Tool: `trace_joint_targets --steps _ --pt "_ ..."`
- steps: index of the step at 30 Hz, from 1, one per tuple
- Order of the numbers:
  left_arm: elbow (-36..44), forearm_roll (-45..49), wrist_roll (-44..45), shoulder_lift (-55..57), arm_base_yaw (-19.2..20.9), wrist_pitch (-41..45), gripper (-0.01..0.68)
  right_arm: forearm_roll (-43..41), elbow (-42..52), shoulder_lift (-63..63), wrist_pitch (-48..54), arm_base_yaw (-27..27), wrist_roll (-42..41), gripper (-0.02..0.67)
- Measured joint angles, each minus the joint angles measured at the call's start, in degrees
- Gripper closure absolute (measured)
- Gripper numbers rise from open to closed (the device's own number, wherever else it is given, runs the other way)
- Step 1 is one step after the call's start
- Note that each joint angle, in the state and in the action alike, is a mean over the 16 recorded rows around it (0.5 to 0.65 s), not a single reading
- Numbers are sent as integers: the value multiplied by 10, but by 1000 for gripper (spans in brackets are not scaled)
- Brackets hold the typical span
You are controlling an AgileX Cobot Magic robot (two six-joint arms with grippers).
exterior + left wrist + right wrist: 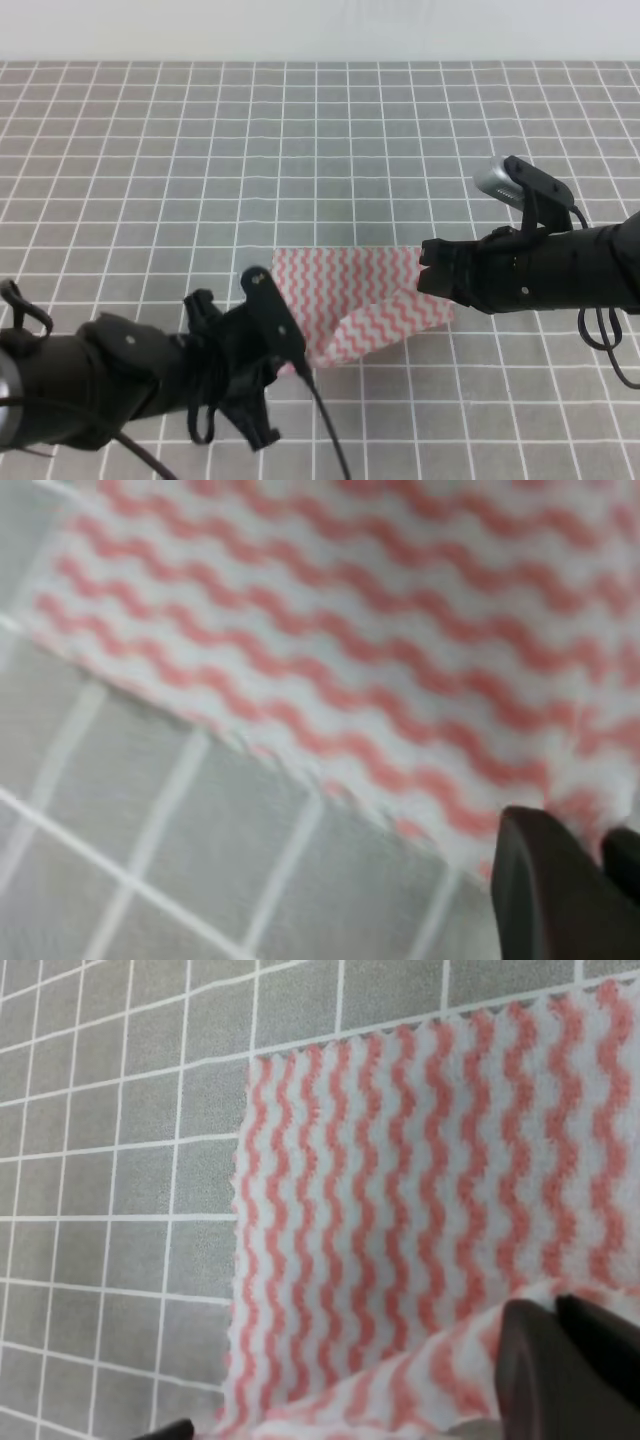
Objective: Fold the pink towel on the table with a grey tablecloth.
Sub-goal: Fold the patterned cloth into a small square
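Near the front middle of the grid: the pink towel (370, 300) lay on the table with a grey tablecloth (300, 150), between the two arms.
Towel shape: in the exterior high view its front edge was lifted and turned over, so a striped band ran diagonally across the lower right part.
Towel in right wrist view: the towel (400, 1220) lay mostly flat with its pinked left edge along the grid lines, and a folded flap rose at the bottom of the picture; the high view did not show this edge detail.
Towel in left wrist view: blurred wavy stripes (400, 630) filled the upper part, with grey cloth (150, 860) below.
Right gripper (432, 268): it sat at the towel's right edge; in the wrist view its dark fingertips (560, 1360) were pressed close together on the raised flap.
Left gripper (290, 350): it sat at the towel's front left corner; its dark fingertips (550, 890) stood nearly together at the cloth's edge, though blur left the grip itself uncertain.
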Motion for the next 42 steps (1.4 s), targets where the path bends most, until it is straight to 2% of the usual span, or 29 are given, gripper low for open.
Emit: trace_joint_targets --steps 23,42 --pt "-105 -69 0 66 3 -74 674 1 0 29 -57 0 2 664" --pt "-144 -76 1 109 4 -105 674 2 -1 48 -90 -1 2 664"
